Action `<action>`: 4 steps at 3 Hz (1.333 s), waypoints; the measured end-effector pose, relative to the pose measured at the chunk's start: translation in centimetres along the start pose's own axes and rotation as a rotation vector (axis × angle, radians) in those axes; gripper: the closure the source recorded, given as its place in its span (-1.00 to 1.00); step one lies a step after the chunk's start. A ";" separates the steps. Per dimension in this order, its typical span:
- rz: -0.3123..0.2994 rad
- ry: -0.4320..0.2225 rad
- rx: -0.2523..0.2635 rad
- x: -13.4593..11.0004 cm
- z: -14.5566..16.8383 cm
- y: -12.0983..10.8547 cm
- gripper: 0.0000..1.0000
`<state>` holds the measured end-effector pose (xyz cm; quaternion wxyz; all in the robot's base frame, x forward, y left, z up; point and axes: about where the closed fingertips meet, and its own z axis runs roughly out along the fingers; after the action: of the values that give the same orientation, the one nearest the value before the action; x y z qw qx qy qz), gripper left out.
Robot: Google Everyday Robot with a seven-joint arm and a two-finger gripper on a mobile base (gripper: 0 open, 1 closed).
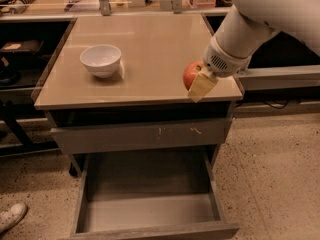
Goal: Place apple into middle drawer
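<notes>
**Apple gripped at the front-right tabletop edge; middle drawer open below.**
The claw (pixel 196 82) is clenched on the apple (pixel 189 72) over the front-right edge of the tabletop (pixel 150 44). The middle drawer (pixel 150 211) lies lower and to the left. Risks: the round apple may slip from the grip and fall outside the drawer, or the arm may strike the tabletop edge while descending. No legible brand, label or writing.

high front view, claw (pixel 196 82) at right
</notes>
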<state>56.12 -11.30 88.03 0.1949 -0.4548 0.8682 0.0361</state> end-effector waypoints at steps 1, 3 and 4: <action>0.055 0.003 -0.063 2.2 0.8 4.7 1.00; 0.089 0.056 -0.198 5.6 4.9 10.4 1.00; 0.122 0.065 -0.271 6.5 7.8 12.2 1.00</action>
<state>45.41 -7.33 77.01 0.1008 -0.4242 0.8874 0.1500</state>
